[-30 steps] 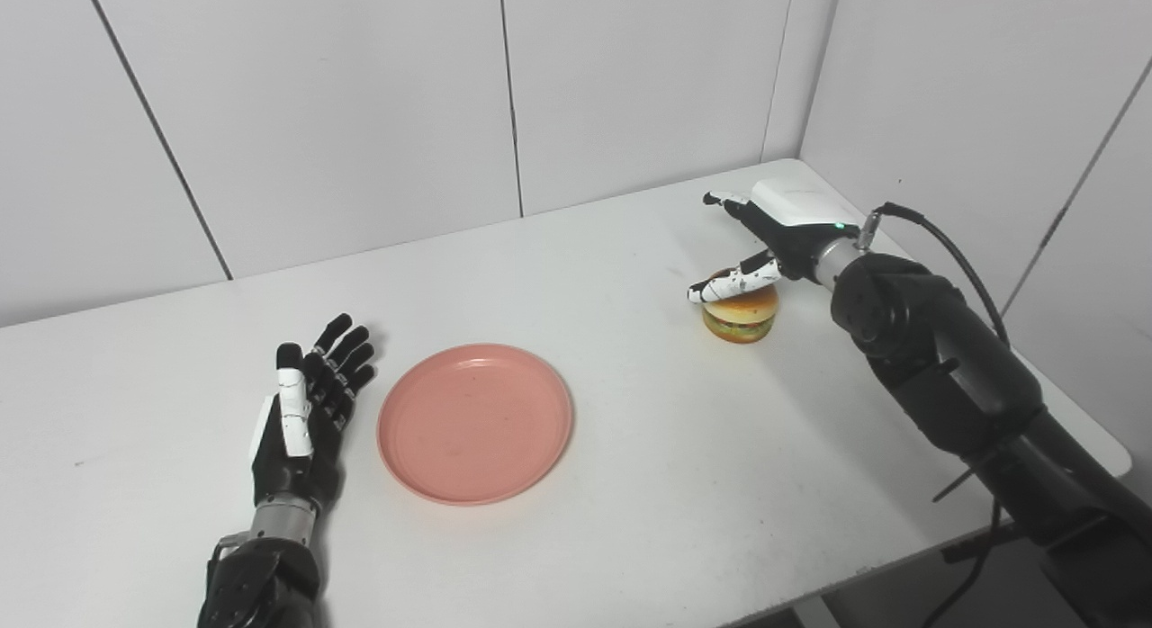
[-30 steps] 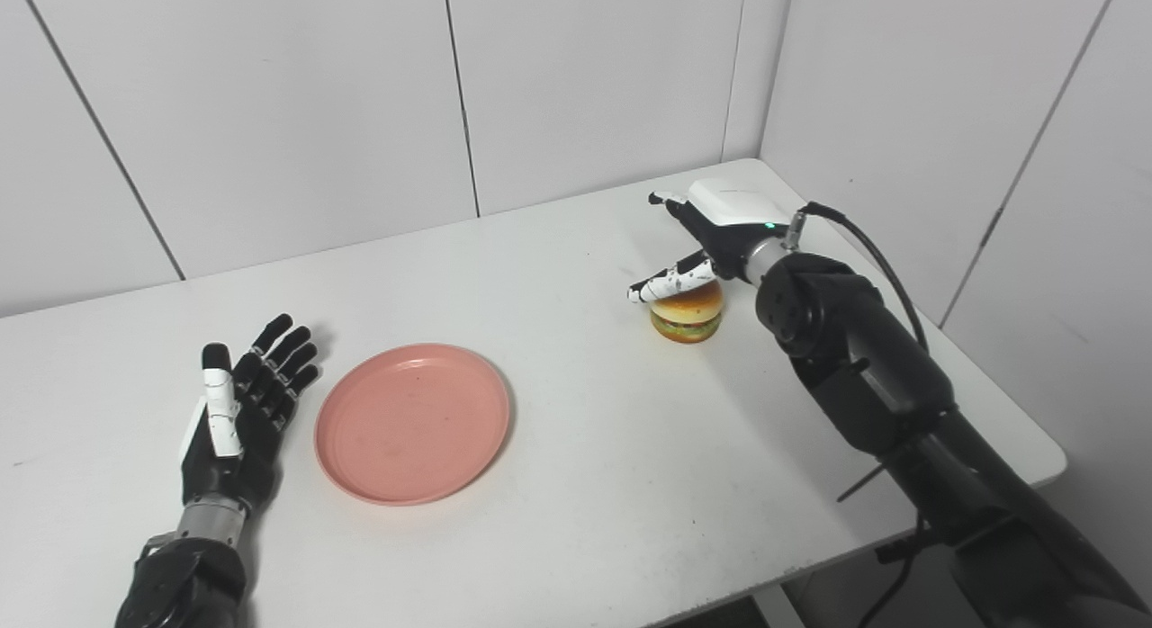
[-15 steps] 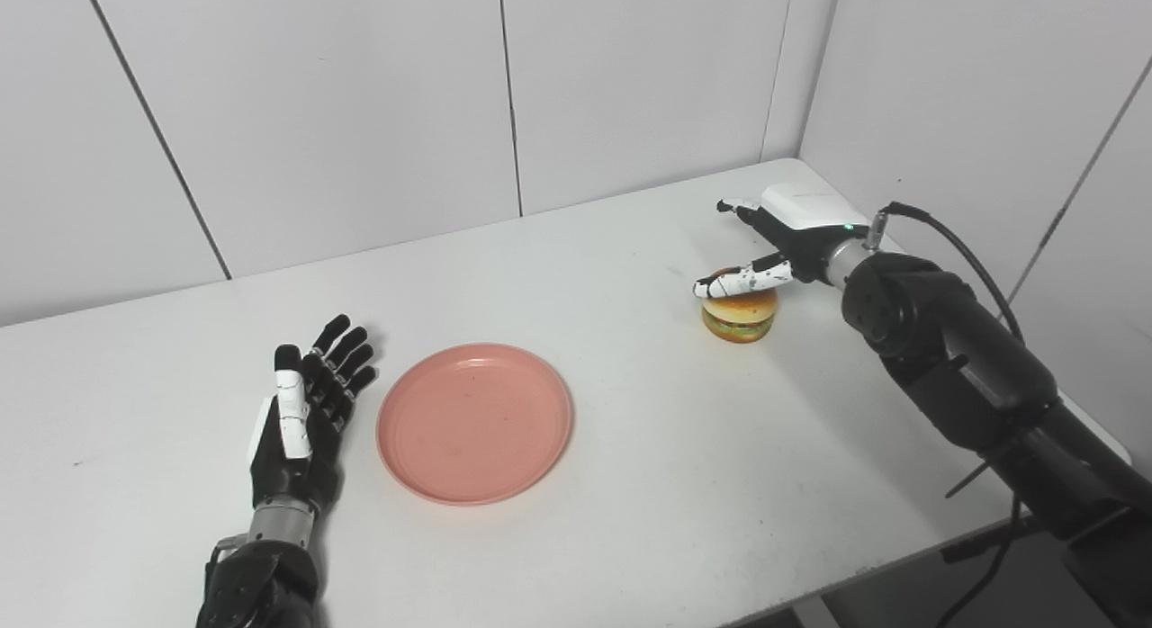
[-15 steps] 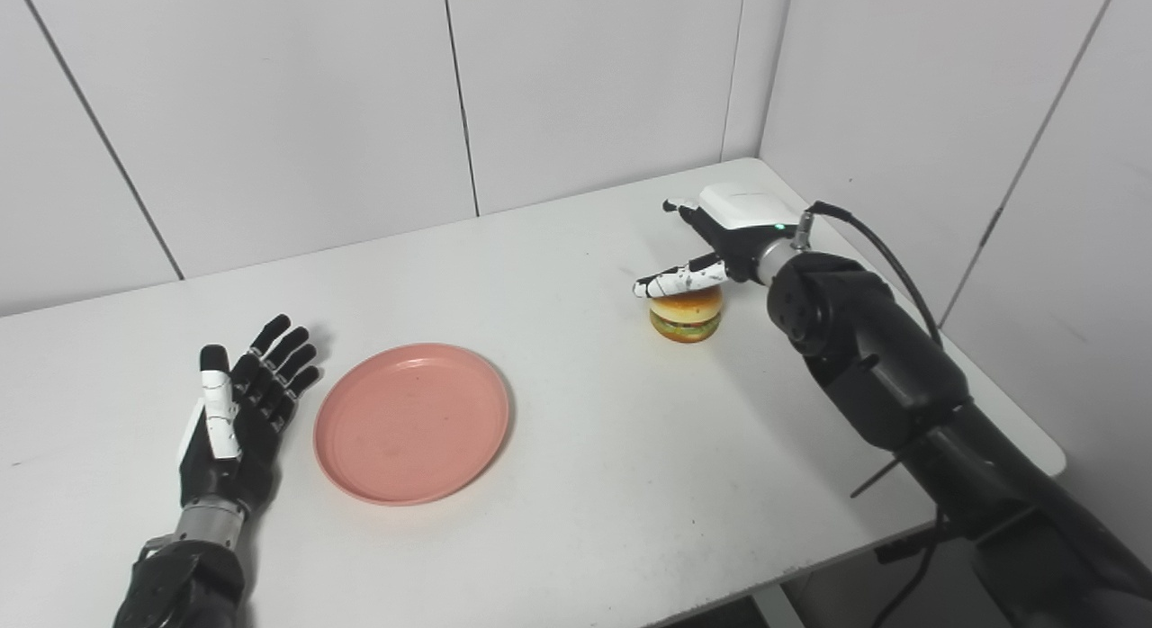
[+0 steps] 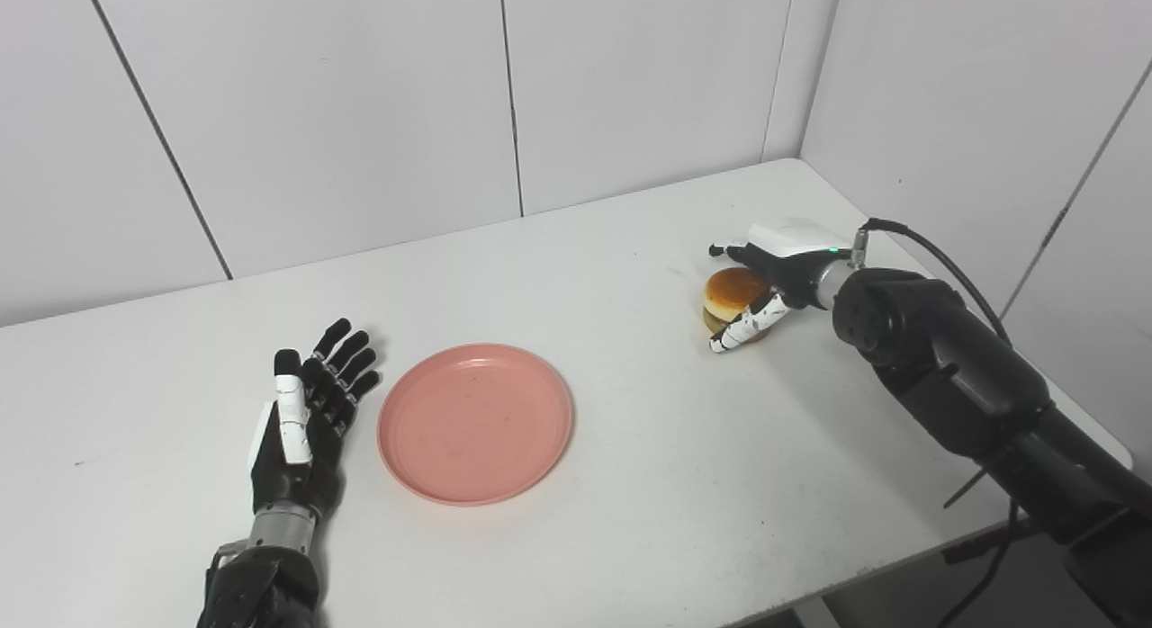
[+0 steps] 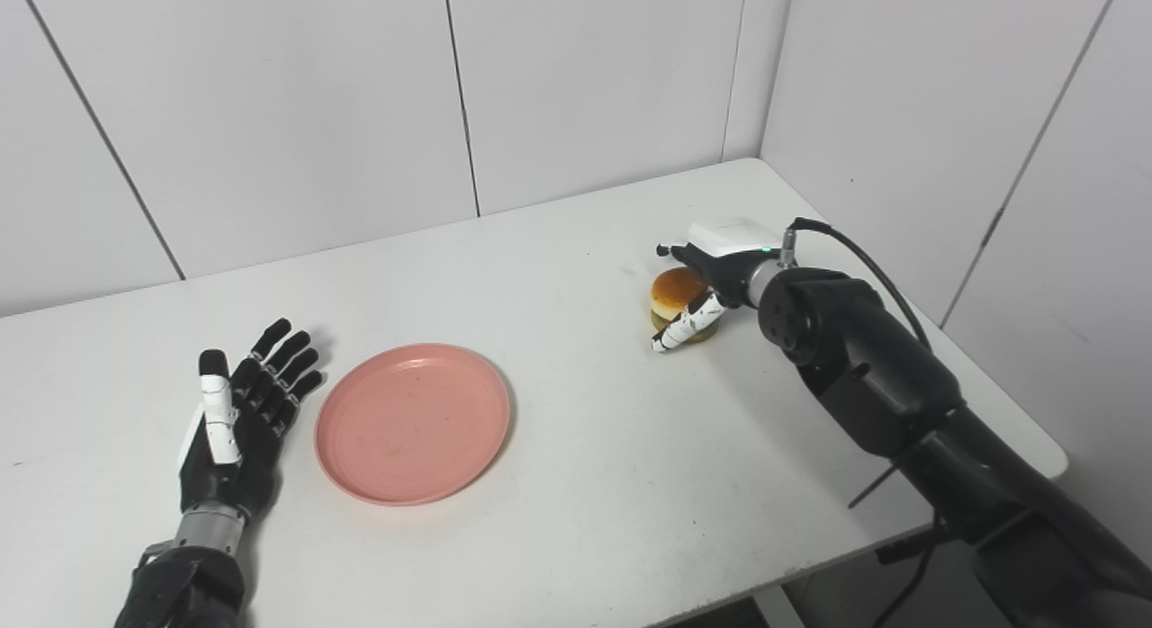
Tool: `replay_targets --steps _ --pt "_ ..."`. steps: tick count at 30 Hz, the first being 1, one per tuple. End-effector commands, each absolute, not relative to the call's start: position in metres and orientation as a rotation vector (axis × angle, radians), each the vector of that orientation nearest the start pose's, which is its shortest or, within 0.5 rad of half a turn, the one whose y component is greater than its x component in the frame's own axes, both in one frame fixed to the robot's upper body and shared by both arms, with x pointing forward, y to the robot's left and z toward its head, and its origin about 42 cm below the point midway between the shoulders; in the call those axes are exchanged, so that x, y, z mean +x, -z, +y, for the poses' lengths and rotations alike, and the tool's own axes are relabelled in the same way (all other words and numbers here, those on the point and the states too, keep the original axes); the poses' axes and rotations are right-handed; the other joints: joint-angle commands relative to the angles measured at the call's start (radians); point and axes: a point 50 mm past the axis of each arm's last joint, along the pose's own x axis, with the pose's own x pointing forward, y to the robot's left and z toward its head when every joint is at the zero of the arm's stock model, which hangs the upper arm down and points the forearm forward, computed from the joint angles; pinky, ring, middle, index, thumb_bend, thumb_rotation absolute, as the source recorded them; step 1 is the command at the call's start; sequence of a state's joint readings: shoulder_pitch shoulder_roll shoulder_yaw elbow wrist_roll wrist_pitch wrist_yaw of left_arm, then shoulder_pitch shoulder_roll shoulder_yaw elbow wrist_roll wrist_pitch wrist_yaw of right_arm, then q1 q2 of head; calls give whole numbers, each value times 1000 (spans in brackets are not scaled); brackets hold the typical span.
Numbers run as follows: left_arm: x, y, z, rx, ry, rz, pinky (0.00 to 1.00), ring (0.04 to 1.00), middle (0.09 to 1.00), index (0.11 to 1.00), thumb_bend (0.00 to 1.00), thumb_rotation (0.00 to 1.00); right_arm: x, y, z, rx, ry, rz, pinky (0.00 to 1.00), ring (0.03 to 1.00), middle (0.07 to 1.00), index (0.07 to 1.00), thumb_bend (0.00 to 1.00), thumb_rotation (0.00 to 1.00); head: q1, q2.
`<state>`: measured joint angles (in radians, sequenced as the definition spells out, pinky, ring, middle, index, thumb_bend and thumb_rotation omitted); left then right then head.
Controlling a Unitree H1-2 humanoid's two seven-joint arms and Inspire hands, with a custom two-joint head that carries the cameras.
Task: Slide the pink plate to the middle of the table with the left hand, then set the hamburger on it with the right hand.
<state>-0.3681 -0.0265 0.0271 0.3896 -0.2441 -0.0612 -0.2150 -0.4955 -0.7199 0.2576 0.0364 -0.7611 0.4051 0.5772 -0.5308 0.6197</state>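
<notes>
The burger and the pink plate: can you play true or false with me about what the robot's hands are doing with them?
1. The hamburger is on the pink plate. False: it sits on the table, far to the plate's right.
2. The right hand is wrapped around the hamburger. True: its thumb crosses the front and its fingers reach behind.
3. The left hand is holding the plate. False: it lies open and flat beside the plate, on its left.
4. The plate has nothing on it. True.
5. The hamburger's bun top is green. False: it is golden brown.
</notes>
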Motion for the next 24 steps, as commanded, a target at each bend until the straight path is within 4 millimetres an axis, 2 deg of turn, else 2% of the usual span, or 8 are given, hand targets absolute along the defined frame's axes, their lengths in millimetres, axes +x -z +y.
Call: replay_targets --steps 1,6,13,15,16,18,21,24 --pt "392 -115 162 -277 291 -54 886 894 880 854 866 1000 414 -282 -370 -1465 -133 262 740 875 921 900 999 455 0 -1" --pt "391 -115 162 -275 292 -59 892 898 885 858 867 1000 415 -275 -369 -1433 -148 275 730 869 915 887 978 387 1 2" --pt "390 -115 162 -279 297 -59 888 899 886 860 866 1000 412 -269 -368 -1473 -126 216 635 784 834 826 816 181 2 6" --pt "389 -116 162 -284 298 -59 888 899 887 859 863 1000 411 -268 -368 -1478 -104 190 534 685 748 812 784 103 2 7" --pt "389 -116 162 -286 299 -58 888 900 888 861 858 1000 410 -267 -368 -1483 -92 179 398 530 618 792 675 52 2 7" --pt "389 -116 162 -285 303 -61 887 900 890 861 850 1000 411 -265 -369 -1499 -72 139 268 374 502 708 577 8 2 8" --pt "389 -116 162 -282 305 -64 893 900 889 861 853 1000 411 -264 -369 -1492 -57 118 187 275 476 539 534 0 2 8" --pt "389 -116 162 -278 297 -62 888 896 885 859 857 1000 411 -262 -368 -1488 -41 88 162 253 472 498 525 0 2 8"
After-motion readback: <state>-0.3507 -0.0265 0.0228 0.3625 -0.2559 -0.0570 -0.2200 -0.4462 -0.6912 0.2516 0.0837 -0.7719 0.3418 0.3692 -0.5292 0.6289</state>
